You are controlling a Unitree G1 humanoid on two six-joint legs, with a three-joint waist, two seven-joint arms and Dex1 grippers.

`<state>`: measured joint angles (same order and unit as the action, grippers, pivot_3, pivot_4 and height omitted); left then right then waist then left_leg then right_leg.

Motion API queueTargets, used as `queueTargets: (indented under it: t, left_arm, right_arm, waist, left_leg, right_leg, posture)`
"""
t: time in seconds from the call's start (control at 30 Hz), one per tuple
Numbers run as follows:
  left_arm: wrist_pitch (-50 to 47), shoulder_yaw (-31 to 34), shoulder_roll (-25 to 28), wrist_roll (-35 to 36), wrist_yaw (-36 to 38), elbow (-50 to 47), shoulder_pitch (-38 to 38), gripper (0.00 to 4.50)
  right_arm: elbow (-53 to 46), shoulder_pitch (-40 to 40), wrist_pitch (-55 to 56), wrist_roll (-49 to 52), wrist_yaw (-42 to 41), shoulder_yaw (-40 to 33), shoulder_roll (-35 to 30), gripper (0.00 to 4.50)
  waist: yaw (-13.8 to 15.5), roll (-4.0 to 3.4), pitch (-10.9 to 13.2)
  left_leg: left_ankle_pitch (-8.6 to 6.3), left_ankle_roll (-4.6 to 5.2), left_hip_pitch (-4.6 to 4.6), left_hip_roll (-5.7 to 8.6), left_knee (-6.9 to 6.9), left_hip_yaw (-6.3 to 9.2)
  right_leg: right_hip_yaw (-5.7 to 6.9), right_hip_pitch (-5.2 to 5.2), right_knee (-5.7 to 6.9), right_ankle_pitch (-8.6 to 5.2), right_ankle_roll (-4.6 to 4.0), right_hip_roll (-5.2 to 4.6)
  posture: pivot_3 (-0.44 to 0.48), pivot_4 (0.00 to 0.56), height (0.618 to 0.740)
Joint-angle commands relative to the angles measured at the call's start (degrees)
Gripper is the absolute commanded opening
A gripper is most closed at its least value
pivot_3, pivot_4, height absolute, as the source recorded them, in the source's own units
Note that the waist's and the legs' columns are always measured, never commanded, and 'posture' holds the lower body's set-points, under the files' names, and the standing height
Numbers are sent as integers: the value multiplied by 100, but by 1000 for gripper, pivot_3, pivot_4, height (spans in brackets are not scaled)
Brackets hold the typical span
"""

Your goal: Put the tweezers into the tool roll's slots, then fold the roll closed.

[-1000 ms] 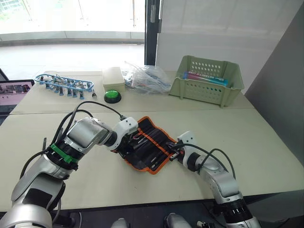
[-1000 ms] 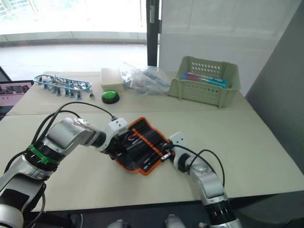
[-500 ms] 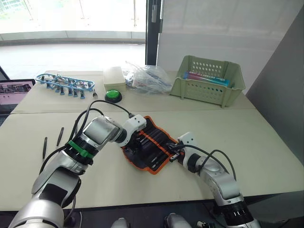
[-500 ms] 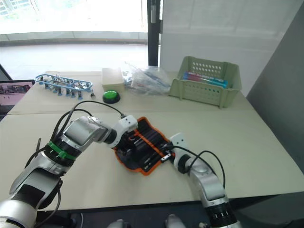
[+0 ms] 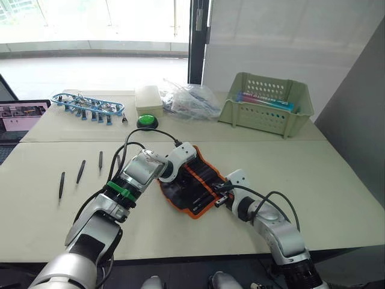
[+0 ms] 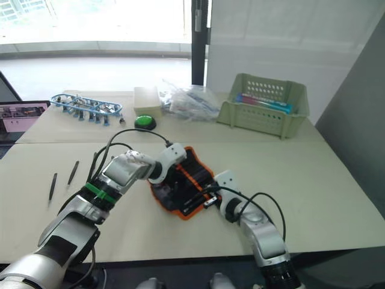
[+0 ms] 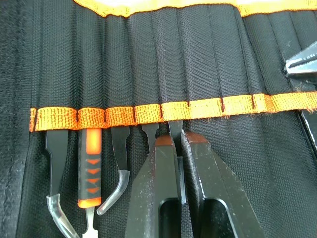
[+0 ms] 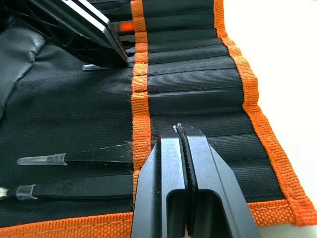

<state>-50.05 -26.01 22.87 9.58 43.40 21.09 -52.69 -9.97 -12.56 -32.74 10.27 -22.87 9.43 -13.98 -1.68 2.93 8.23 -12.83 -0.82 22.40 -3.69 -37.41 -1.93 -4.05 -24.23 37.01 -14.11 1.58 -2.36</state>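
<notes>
The tool roll [image 5: 201, 180] lies open at the table's middle, black with orange edging [image 8: 140, 94]. My left gripper [image 7: 176, 136] is over the roll's left part, shut on one thin black pair of tweezers [image 7: 177, 176] whose back end sits under the orange slot band [image 7: 148, 113]. Several other tools [image 7: 89, 163] sit in neighbouring slots. My right gripper [image 8: 182, 130] is shut on the roll's fabric at its right end [image 5: 218, 195]. Two capped tweezers [image 8: 74, 157] lie in slots beside it. Three loose tweezers [image 5: 80, 171] lie on the table to the left.
A pale green basket [image 5: 258, 118] stands at the back right. A green button [image 5: 147, 121], a cream box [image 5: 147, 96], a plastic bag [image 5: 189, 99] and a blue-framed row of small tools [image 5: 87, 105] line the back. A screen [image 5: 21, 114] sits at the far left.
My left gripper has moved right along the roll's slots. My left arm has moved aside, bringing the loose tweezers on the left into sight. The right gripper has kept its hold.
</notes>
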Motion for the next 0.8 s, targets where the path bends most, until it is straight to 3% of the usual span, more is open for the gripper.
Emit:
queueTargets:
  t: [0.03,0.07,0.3,0.43,0.53,0.67,0.8]
  left_arm:
    - [211,235,24,-101,49,-126,1,0]
    - [191,285,81,-68,131,-237,25,752]
    - [-681,877,780,463,619,-1854,337,3039]
    - [-1501,1785,1286,1070,623,-3012,748,4382]
    - [-1323,2936,1683,1263,419,-3680,1682,4449]
    - [-788,4366,1583,1170,-235,-4476,3297,4449]
    - [-1442,5561,573,1451,-1134,-5942,4831,4449]
  right_arm:
    - [179,140,-294,-53,34,98,9,56]
    - [193,131,-290,-60,59,78,13,0]
    - [205,140,-271,-76,154,-10,20,0]
    - [215,152,-232,-91,147,-26,0,0]
    - [192,136,-175,-80,97,-44,-43,0]
    - [192,103,-75,-40,-43,-90,-136,0]
    - [289,41,-45,-25,-159,-180,-265,0]
  waist:
    - [-2,0,0]
    - [-5,0,0]
    - [-74,-2,1]
    - [-78,-4,2]
    - [-112,-12,3]
    - [-97,-17,3]
    - [-40,-6,1]
  left_leg:
    - [0,0,-1,1,-3,0]
    - [0,0,-2,1,-5,0]
    - [0,1,2,-2,-2,7]
    - [0,0,1,-2,-1,8]
    - [0,1,-6,-5,3,8]
    - [0,0,-17,-11,15,7]
    - [0,0,-11,-9,9,4]
  right_leg:
    - [-1,2,0,-2,5,0]
    - [-2,3,1,-2,7,0]
    - [-2,-2,3,1,2,4]
    - [-2,1,2,1,3,3]
    - [-3,1,2,0,4,3]
    - [-2,3,2,-1,-1,4]
    - [6,7,-6,2,-7,-5]
  posture:
    - [0,150,740]
    - [0,150,740]
    - [0,150,740]
    - [0,150,740]
    - [0,150,740]
    - [0,150,740]
    - [0,150,740]
